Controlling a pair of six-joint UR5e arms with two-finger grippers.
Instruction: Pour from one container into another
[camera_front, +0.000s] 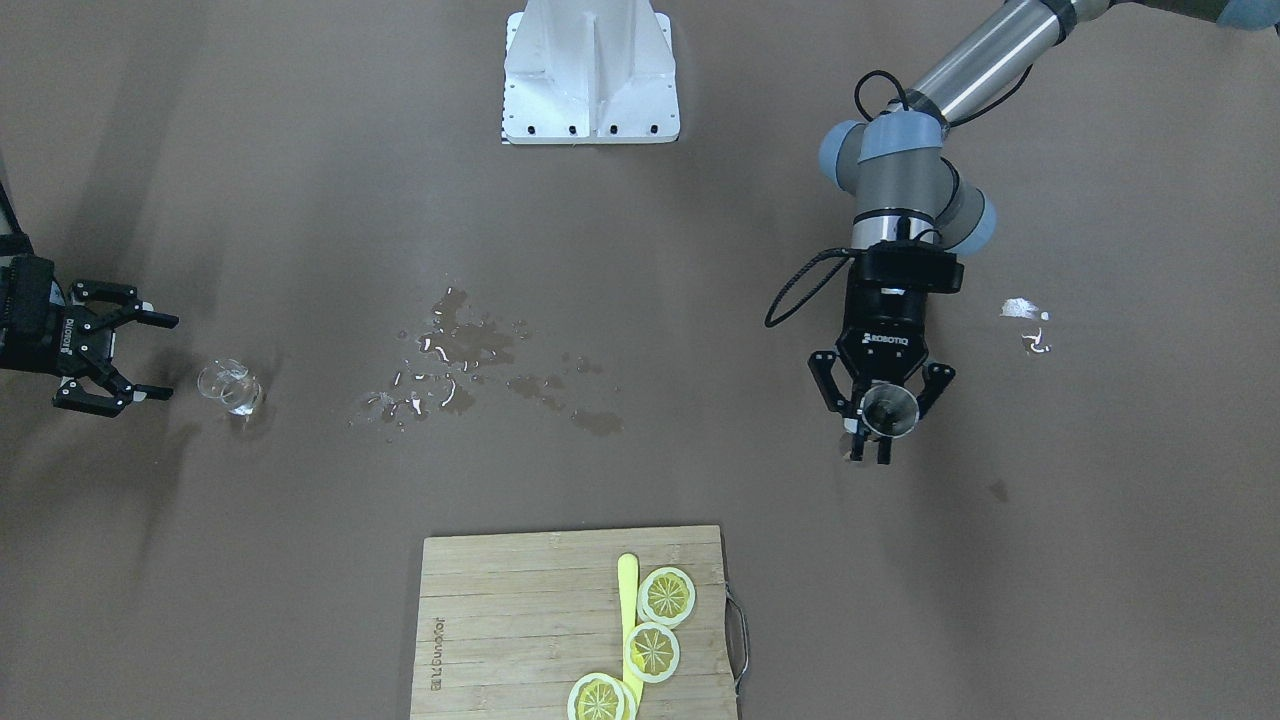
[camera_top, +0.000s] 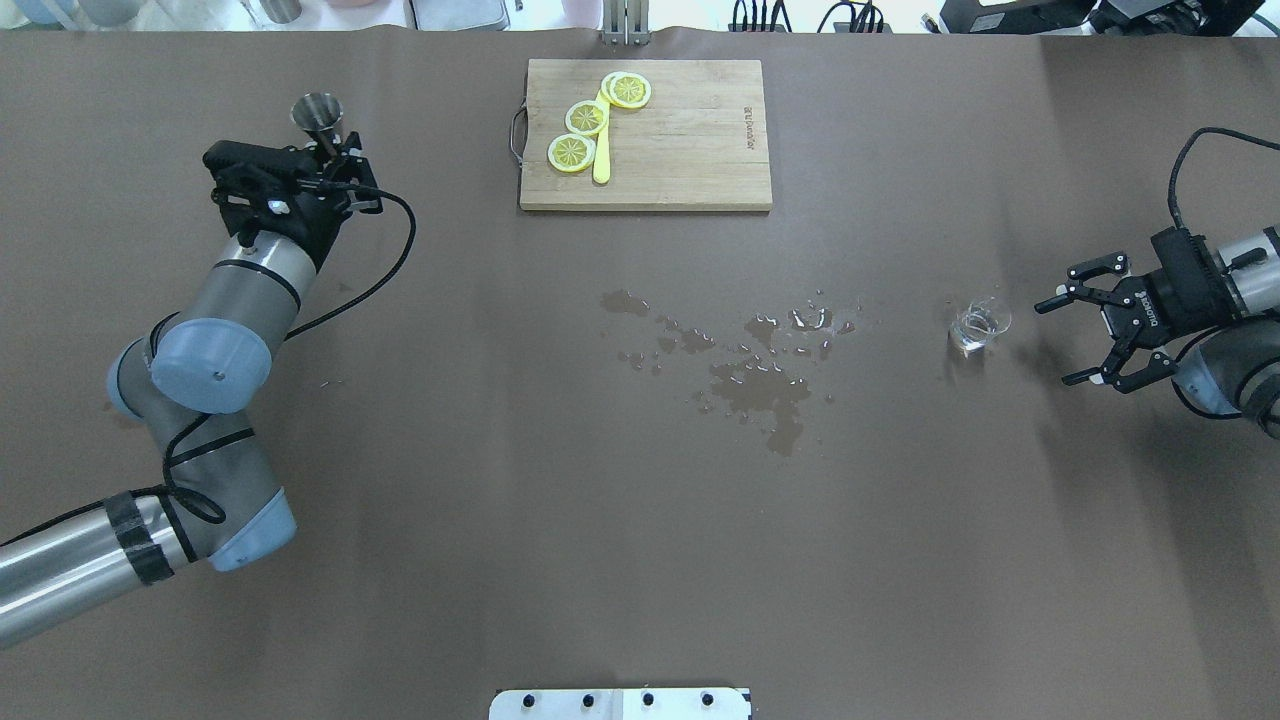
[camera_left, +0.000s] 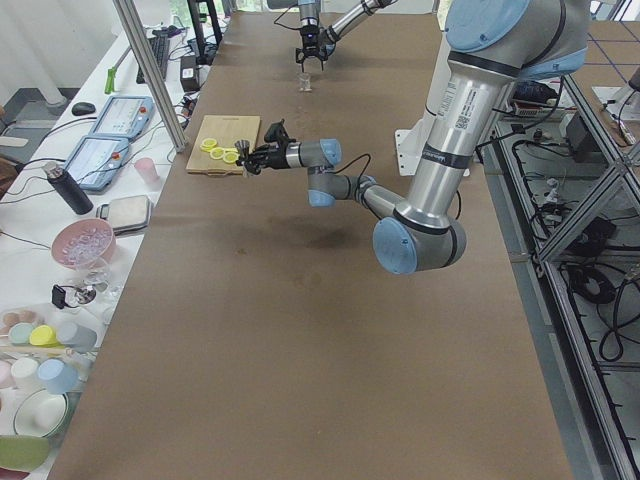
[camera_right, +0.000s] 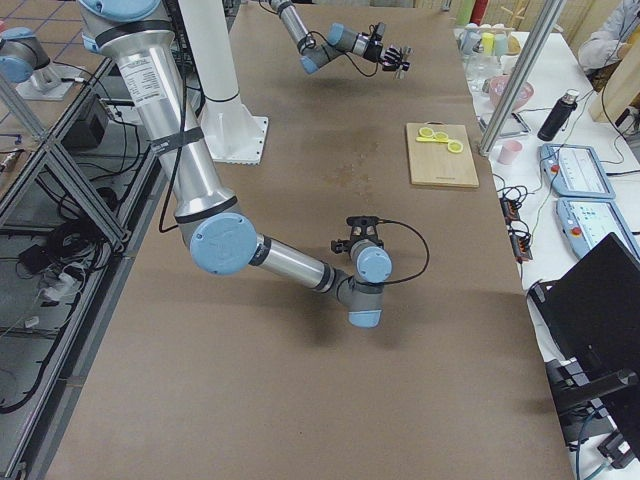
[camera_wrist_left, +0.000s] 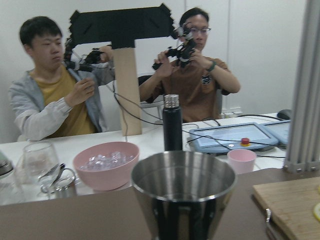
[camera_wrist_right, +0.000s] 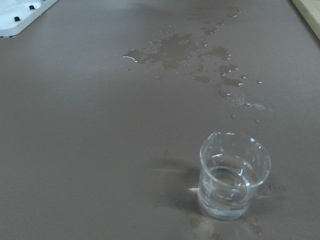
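The clear glass cup (camera_front: 232, 388) (camera_top: 978, 325) stands upright on the brown table with a little water in it, and it sits low and centre-right in the right wrist view (camera_wrist_right: 232, 175). My right gripper (camera_front: 170, 358) (camera_top: 1055, 343) is open just beside it, a short gap away, with nothing between its fingers. My left gripper (camera_front: 878, 425) (camera_top: 325, 150) is shut on the steel jigger (camera_front: 890, 412) (camera_top: 318, 112) and holds it upright off the table. The jigger's shiny mouth shows in the lower middle of the left wrist view (camera_wrist_left: 182, 195).
A wooden cutting board (camera_front: 520, 620) (camera_top: 680, 150) holds lemon slices and a yellow knife at the operators' edge. A water spill (camera_front: 470, 350) (camera_top: 760, 380) spreads across the table's middle. The white robot base (camera_front: 590, 80) stands at the robot's edge. Two people sit beyond the table.
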